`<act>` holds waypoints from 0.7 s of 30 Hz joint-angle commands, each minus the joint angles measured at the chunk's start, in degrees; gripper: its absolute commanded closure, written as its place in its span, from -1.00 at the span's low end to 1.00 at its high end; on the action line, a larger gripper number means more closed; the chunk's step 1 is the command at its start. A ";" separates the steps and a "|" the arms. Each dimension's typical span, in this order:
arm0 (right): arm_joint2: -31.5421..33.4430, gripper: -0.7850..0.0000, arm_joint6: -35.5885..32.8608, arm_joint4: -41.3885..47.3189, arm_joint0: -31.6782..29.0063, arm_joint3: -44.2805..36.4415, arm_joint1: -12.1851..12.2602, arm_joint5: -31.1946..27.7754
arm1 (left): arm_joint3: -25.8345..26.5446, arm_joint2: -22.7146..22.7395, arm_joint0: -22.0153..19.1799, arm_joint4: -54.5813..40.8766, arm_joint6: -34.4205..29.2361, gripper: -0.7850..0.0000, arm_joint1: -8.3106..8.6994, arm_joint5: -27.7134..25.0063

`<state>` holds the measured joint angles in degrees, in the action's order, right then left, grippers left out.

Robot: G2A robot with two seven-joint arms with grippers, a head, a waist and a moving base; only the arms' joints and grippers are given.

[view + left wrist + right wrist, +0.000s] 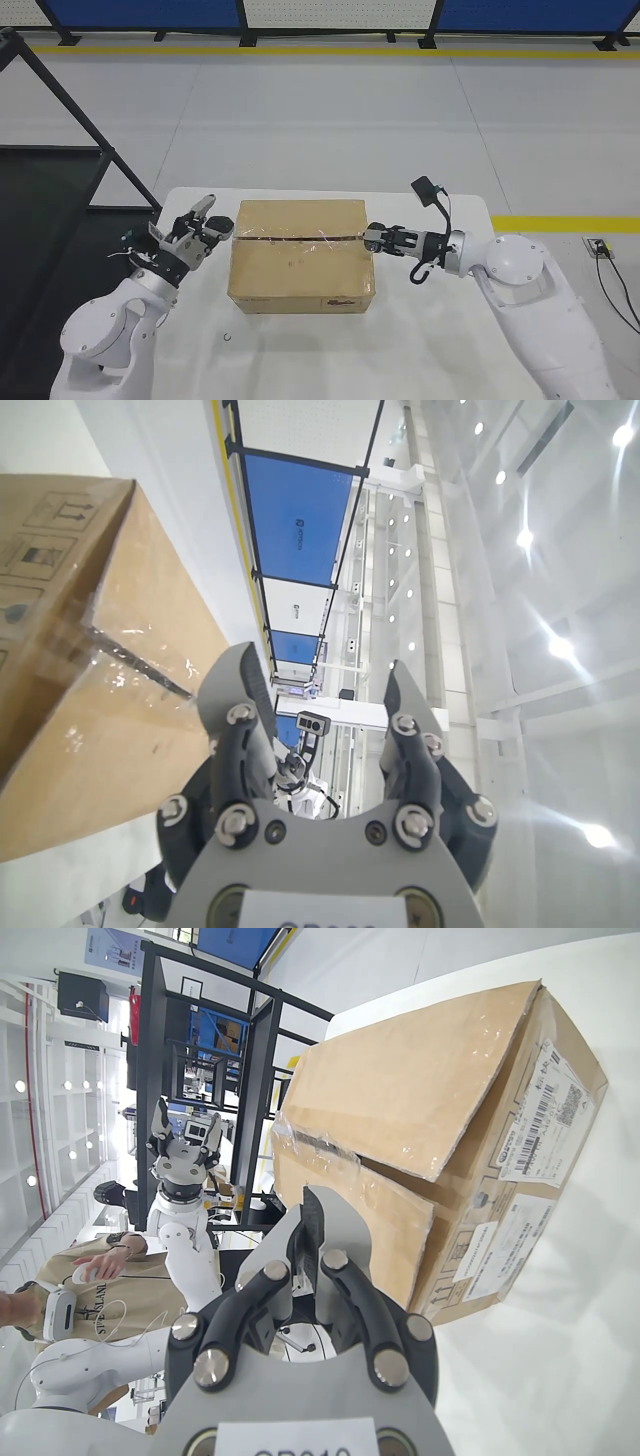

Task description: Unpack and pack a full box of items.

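While both arms flank it, cardboard box (pixel 300 258) sits at the middle of the white bench (pixel 430 340), top seam taped. Left gripper (pixel 213 216) just beside box's left end, jaws wide. Right gripper (pixel 372 238) at right-end seam, jaws closed together.

White table (pixel 430 340), black frame (pixel 80 116) beside (on floor)

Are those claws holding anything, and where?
Left end effector: open, empty. Right end effector: shut by the taped seam of the box; whether it pinches tape cannot be told.
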<state>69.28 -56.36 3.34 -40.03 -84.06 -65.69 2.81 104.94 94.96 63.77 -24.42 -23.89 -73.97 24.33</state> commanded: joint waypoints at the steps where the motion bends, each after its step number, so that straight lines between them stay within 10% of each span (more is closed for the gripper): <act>1: 0.00 1.00 0.00 0.00 0.00 0.00 0.00 0.00 | -2.63 -1.83 -2.26 1.72 -0.03 1.00 0.12 0.98; 21: 0.00 1.00 0.00 0.00 0.00 0.00 0.00 0.00 | -9.70 -6.54 -3.92 10.82 -3.50 1.00 1.64 1.88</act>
<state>69.28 -56.36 3.34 -40.03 -84.06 -65.69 2.80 95.63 88.67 59.90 -13.86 -28.09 -72.32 26.59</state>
